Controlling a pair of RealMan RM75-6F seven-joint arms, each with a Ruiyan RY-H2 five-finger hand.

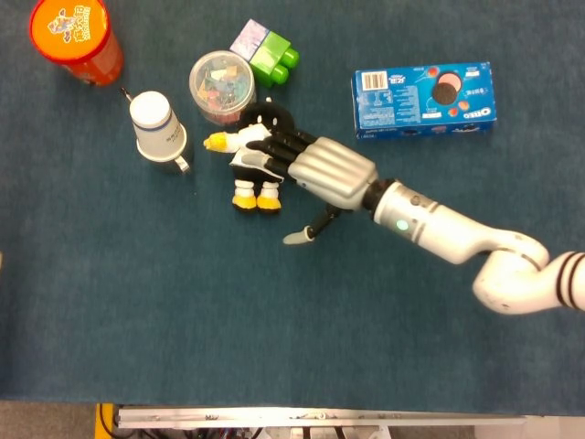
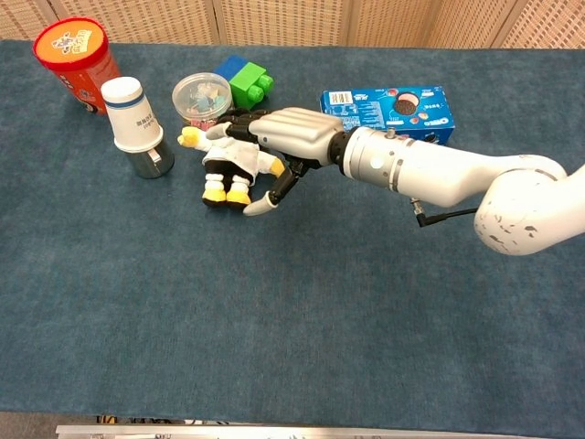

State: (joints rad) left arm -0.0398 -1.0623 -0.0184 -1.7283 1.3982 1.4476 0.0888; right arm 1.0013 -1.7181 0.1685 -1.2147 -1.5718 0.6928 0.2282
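A black-and-white plush toy [image 1: 247, 174] with yellow feet lies on its back on the blue table cloth, left of centre [image 2: 225, 167]. My right hand [image 1: 315, 169] reaches over it from the right, fingers stretched flat across its head and chest and touching or just above it. The thumb [image 1: 300, 235] hangs down apart, right of the toy's feet. In the chest view the right hand [image 2: 288, 133] covers the toy's head. Nothing is gripped. My left hand shows in neither view.
Left of the toy stands a white cup [image 1: 157, 128] on a metal mug. Behind are a clear round tub [image 1: 221, 84], green and blue blocks [image 1: 267, 50] and a red canister [image 1: 78, 37]. A blue Oreo box [image 1: 425, 99] lies at the back right.
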